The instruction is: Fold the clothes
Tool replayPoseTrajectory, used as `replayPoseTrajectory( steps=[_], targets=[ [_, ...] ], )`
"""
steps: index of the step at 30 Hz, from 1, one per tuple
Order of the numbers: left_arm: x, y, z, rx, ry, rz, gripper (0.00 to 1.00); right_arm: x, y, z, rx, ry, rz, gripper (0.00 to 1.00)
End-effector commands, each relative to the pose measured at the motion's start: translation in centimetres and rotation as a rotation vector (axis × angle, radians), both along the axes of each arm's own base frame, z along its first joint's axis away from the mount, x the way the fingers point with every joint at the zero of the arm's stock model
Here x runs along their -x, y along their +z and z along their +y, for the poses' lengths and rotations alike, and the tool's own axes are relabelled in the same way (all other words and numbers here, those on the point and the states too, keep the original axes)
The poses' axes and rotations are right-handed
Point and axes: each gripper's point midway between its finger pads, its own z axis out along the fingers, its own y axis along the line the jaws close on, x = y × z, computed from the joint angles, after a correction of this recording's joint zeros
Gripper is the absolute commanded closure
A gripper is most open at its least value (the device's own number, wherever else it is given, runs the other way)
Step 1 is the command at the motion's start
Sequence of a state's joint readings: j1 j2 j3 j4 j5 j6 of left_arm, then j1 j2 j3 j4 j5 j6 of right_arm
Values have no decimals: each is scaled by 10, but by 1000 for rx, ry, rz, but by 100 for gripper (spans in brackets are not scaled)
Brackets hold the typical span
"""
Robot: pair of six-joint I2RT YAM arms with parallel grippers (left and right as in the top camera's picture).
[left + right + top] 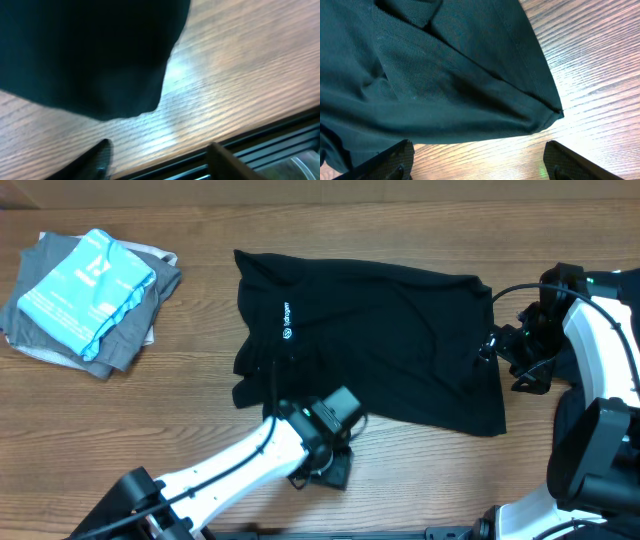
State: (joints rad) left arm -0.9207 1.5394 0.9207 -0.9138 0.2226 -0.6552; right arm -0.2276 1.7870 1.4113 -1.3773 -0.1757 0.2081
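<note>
Advice: I'd pinch black matte cotton T-shirt point(400, 340) corners low against wooden desk point(150, 410); left end effector point(157, 162), right end effector point(477, 160) both wide, empty.

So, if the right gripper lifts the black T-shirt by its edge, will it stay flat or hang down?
Probably hang limp: the black T-shirt lies in soft creases. It looks thin, so likely light. On the smooth wooden table it may drag rather than lift cleanly.
</note>
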Motion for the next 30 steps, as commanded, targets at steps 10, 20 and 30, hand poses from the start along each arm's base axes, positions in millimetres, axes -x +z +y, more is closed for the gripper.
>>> replayPoseTrajectory(
  steps=[10, 20, 30],
  targets=[
    [-10, -17, 9, -164, -31, -182, 25, 0, 3, 0, 1, 7, -17, 9],
    [-4, -53, 15, -263, -46, -108, 37, -1, 3, 0, 2, 6, -23, 8],
    [-9, -47, 29, -332, -52, -129, 65, -1, 3, 0, 3, 6, -24, 8]
  ],
)
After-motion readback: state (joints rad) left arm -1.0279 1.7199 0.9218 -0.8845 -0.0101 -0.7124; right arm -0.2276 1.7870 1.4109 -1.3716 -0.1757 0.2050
